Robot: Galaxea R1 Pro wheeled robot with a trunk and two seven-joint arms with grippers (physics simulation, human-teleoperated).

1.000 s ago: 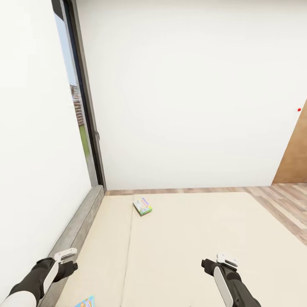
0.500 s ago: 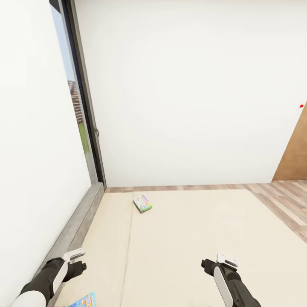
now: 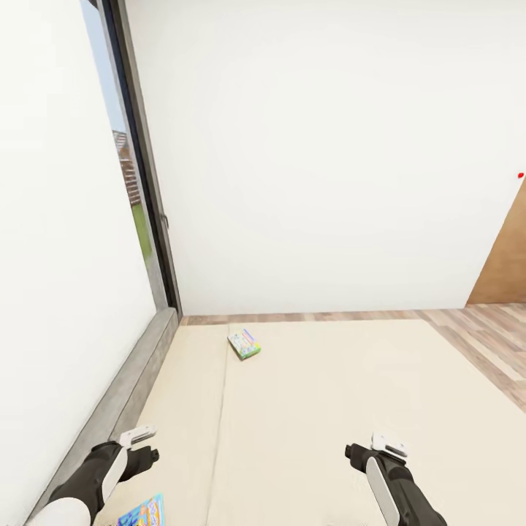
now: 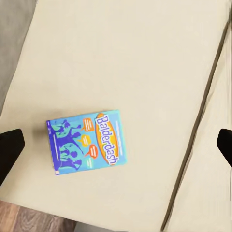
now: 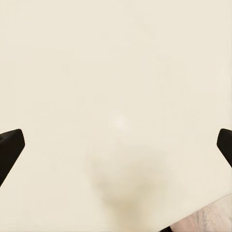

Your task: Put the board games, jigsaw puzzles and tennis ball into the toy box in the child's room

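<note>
the robot faces the bed [image 3: 351,409], both arms held low over the mattress. the left gripper [image 4: 116,145] hangs above a blue game box [image 4: 87,141], its jaws spread wide with nothing between them; the box lies flat near the bed's near edge, close to the left side, with wood floor just past it. the right gripper [image 5: 116,145] is likewise spread wide and empty over bare mattress. a second game box [image 3: 245,345], green and white, lies far off near the bed's far edge, beside the seam in the mattress.

risks, as i judge them: the blue box is thin and flat on a soft surface, so jaws coming straight down may press it into the mattress or slide over the cover without catching an edge. a sideways nudge could push it off the near edge onto the floor. the far box looks beyond easy reach, so leaning for it could bring the arm against the wall.
</note>
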